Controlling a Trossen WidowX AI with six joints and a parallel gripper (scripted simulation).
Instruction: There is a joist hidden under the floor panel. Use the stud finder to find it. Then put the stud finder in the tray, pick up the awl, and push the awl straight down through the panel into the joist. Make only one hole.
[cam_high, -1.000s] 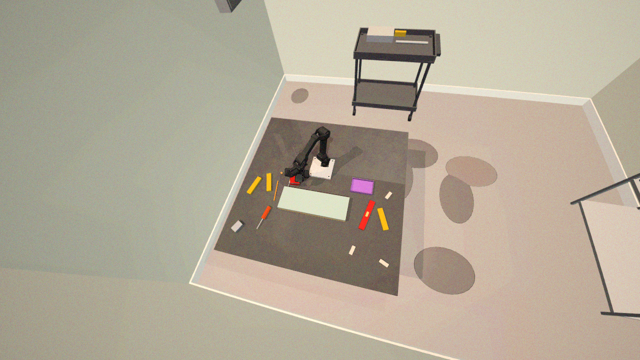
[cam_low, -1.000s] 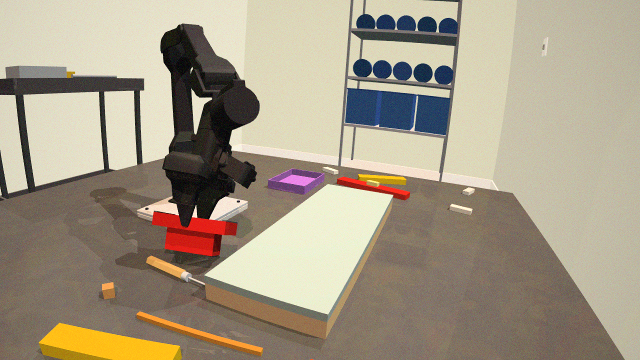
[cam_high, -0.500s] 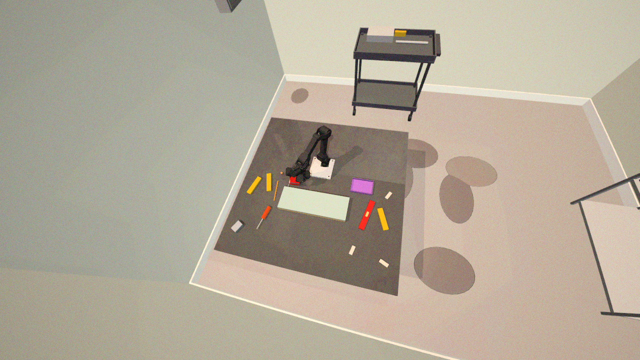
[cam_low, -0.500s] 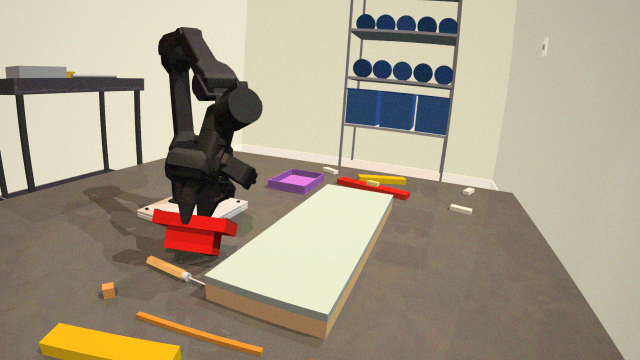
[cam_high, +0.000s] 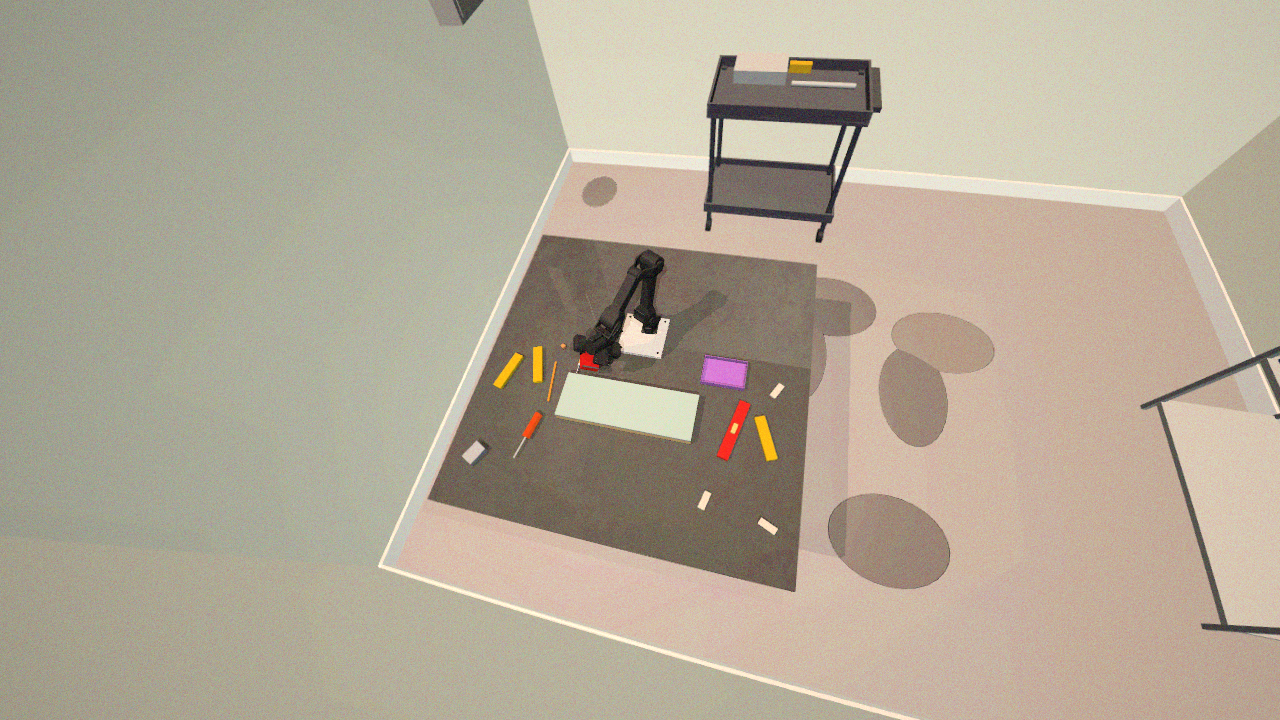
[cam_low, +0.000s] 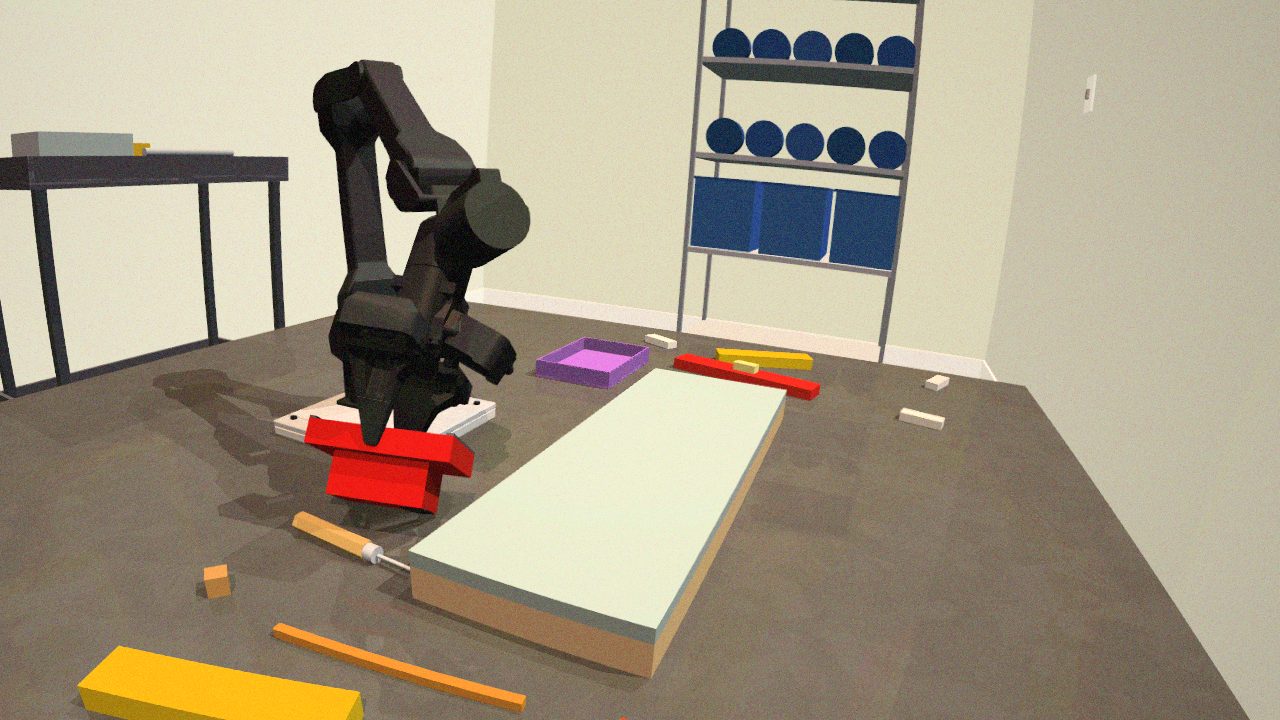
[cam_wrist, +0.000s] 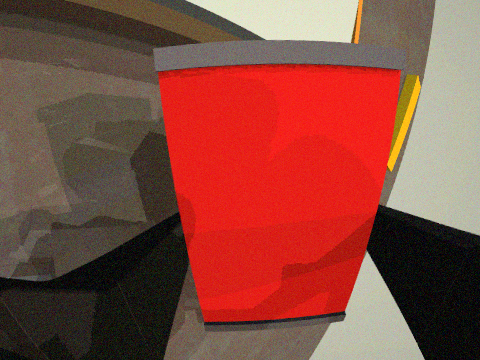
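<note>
My gripper (cam_high: 594, 354) (cam_low: 383, 431) (cam_wrist: 276, 216) is shut on the red stud finder (cam_high: 588, 361) (cam_low: 386, 467) (cam_wrist: 274, 180), gripping its wide top part. The stud finder hangs slightly tilted just above the dark mat, beside the near-left end of the pale green floor panel (cam_high: 626, 411) (cam_low: 617, 474). The awl (cam_low: 335, 534), with a wooden handle and a metal tip, lies on the mat between the stud finder and the panel's corner. The purple tray (cam_high: 724, 385) (cam_low: 581, 368) stands beyond the panel's far end, empty.
A small orange cube (cam_low: 216, 580), a thin orange stick (cam_low: 398, 667) (cam_high: 552, 380) and yellow bars (cam_low: 219, 689) (cam_high: 508, 369) lie left of the panel. An orange-handled screwdriver (cam_high: 530, 425), a red bar (cam_high: 733, 430) (cam_low: 747, 374) and small white blocks lie around. A cart (cam_high: 787, 98) and shelves (cam_low: 801, 161) stand at the walls.
</note>
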